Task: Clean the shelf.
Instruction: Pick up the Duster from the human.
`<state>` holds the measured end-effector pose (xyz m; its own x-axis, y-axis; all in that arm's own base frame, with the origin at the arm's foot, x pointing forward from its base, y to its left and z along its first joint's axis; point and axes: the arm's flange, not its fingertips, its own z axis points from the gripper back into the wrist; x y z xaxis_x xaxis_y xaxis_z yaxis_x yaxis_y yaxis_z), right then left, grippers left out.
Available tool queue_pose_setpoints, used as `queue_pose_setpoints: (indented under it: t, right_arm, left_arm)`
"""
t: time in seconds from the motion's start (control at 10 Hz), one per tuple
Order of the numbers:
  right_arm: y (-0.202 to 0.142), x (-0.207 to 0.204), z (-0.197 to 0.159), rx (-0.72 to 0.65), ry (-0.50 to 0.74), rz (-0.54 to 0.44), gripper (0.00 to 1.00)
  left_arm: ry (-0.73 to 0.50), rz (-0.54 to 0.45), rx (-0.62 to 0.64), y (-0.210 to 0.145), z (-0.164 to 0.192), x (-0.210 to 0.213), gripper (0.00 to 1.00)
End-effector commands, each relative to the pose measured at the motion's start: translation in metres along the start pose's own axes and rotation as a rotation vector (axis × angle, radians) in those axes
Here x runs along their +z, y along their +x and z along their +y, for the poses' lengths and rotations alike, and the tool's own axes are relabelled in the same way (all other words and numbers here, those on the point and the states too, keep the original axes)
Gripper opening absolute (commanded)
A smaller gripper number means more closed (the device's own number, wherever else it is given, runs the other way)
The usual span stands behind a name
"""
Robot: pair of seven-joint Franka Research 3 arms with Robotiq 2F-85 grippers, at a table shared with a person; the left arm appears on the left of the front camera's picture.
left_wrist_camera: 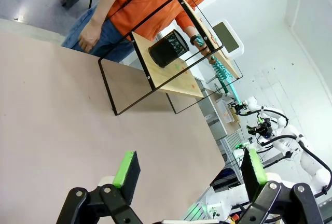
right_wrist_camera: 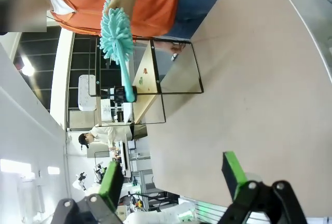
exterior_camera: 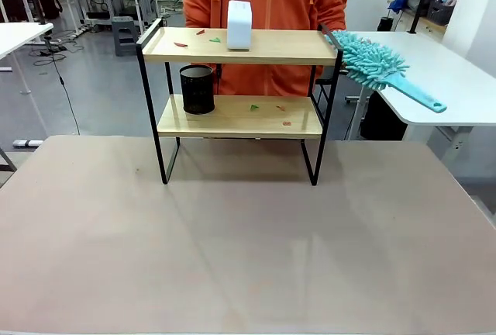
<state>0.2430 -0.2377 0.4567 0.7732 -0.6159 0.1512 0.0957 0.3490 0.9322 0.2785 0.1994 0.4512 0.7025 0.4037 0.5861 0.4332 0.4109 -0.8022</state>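
Observation:
The shelf [exterior_camera: 271, 46] stands at the table's far side, two wooden boards in a black frame. On its top board sits a white box [exterior_camera: 239, 25], and a black mesh cup [exterior_camera: 197, 89] is on the lower board. Small coloured scraps [exterior_camera: 253, 107] lie on both boards. A person in an orange top holds a teal fluffy duster [exterior_camera: 372, 62] at the shelf's top right corner. In the left wrist view, my left gripper [left_wrist_camera: 190, 168] is open, well short of the shelf [left_wrist_camera: 171, 76] and cup [left_wrist_camera: 168, 49]. In the right wrist view, my right gripper [right_wrist_camera: 172, 175] is open, far from the duster [right_wrist_camera: 116, 27] and shelf [right_wrist_camera: 148, 92].
The tan table [exterior_camera: 248, 250] stretches between me and the shelf. A white table [exterior_camera: 457, 79] stands behind on the right, under the duster's handle. The person's other hand [left_wrist_camera: 89, 35] hangs by the table's far edge.

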Motion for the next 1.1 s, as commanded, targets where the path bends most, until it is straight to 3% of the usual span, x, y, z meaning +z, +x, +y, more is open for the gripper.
queue_pose_setpoints:
  t: [0.0, 0.2, 0.4, 0.7, 1.0]
  right_arm:
    - [0.001, -0.001, 0.000, 0.029, 0.011, 0.000, 1.00]
    - [0.000, 0.000, 0.000, 0.000, -0.001, 0.000, 1.00]
    - [0.024, -0.031, 0.044, -0.048, 0.022, 0.051, 1.00]
    - [0.056, -0.102, 0.130, -0.165, -0.003, 0.021, 1.00]
    - [0.080, -0.185, 0.173, -0.252, -0.086, 0.041, 1.00]
  left_arm:
    - [-0.020, -0.019, -0.025, 0.000, 0.000, -0.002, 1.00]
    - [-0.020, -0.019, -0.025, 0.000, 0.000, -0.002, 1.00]
    - [-0.020, -0.019, -0.025, 0.000, 0.000, -0.002, 1.00]
    - [-0.020, -0.019, -0.025, 0.000, 0.000, -0.002, 1.00]
    - [-0.020, -0.019, -0.025, 0.000, 0.000, -0.002, 1.00]
